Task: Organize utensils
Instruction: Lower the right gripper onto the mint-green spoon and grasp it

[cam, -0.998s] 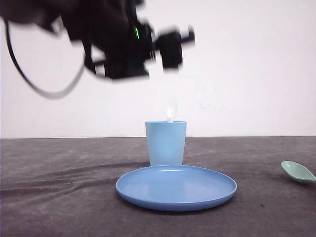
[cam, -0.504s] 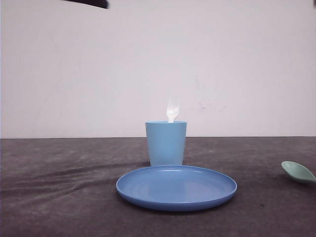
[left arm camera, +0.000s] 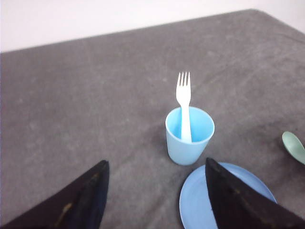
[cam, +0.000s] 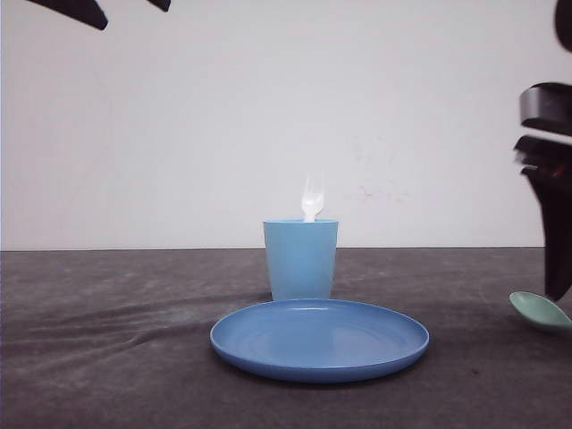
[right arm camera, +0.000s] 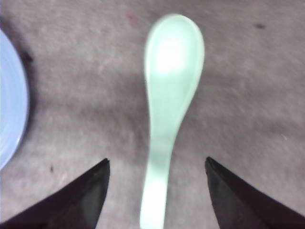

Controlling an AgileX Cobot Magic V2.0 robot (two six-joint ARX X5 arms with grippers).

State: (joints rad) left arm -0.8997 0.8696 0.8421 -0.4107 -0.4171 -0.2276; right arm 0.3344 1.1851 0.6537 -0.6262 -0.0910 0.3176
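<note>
The white fork (cam: 311, 198) (left arm camera: 183, 106) stands tines-up inside the light blue cup (cam: 300, 258) (left arm camera: 189, 135). On the grey cloth at the far right lies the pale mint-green spoon (cam: 539, 312) (right arm camera: 167, 109). My right gripper (right arm camera: 156, 164) hangs open just above the spoon, its handle running between the two fingers without touching them; in the front view a black finger (cam: 556, 223) reaches down to it. High above the table, my left gripper (left arm camera: 155, 167) is open and holds nothing.
A round blue plate (cam: 319, 339) (left arm camera: 194, 202) lies in front of the cup, its edge (right arm camera: 10, 100) also showing near the spoon. The grey cloth (cam: 107, 357) covers the table up to a white back wall.
The left arm has risen away from the cup, leaving the fork in it. The right gripper has come down into view over the spoon at the right edge.
</note>
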